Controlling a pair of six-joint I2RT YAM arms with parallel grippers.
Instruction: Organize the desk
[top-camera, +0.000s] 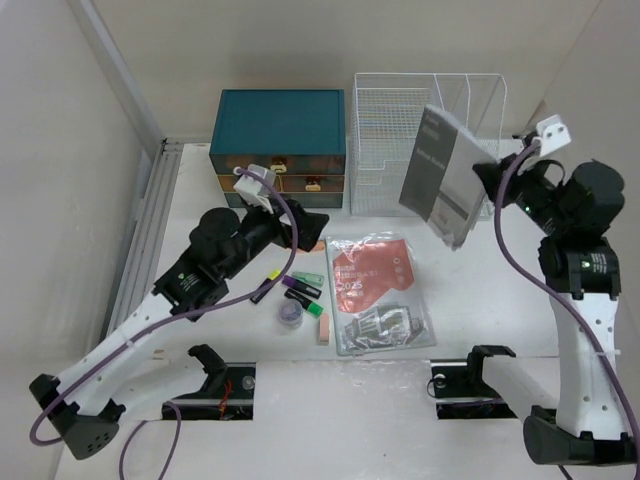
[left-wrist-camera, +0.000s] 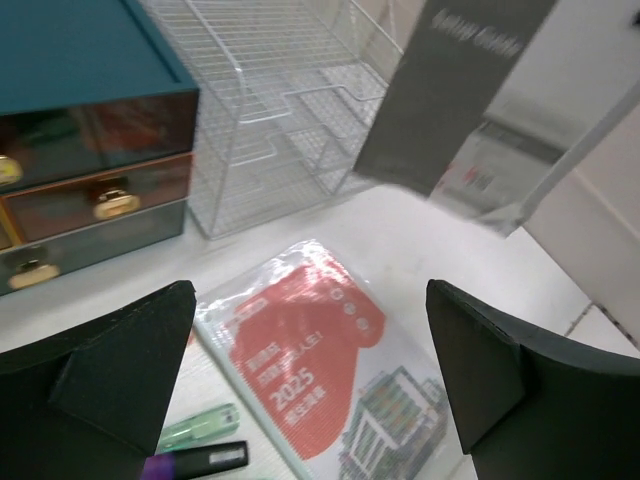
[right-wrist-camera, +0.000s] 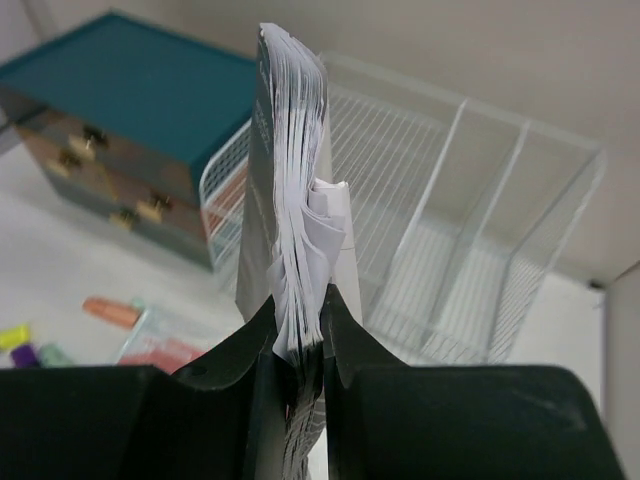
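Observation:
On the white desk (top-camera: 480, 300) lies a red-and-white 2025 booklet in a clear sleeve (top-camera: 375, 290), also in the left wrist view (left-wrist-camera: 300, 350). My right gripper (right-wrist-camera: 298, 345) is shut on a grey-covered book (top-camera: 445, 175), held in the air, tilted, in front of the white wire-mesh rack (top-camera: 400, 130); its page edges show in the right wrist view (right-wrist-camera: 295, 200). My left gripper (top-camera: 305, 228) is open and empty, hovering above the desk near the booklet's left edge, with its fingers (left-wrist-camera: 110, 360) spread wide. Highlighters (top-camera: 300, 288) lie below it.
A teal drawer box (top-camera: 278, 145) stands at the back left, next to the rack. A small round purple item (top-camera: 290, 314), a pink eraser (top-camera: 323, 329) and an orange marker lie left of the booklet. Two cut-outs (top-camera: 225, 385) lie along the near edge.

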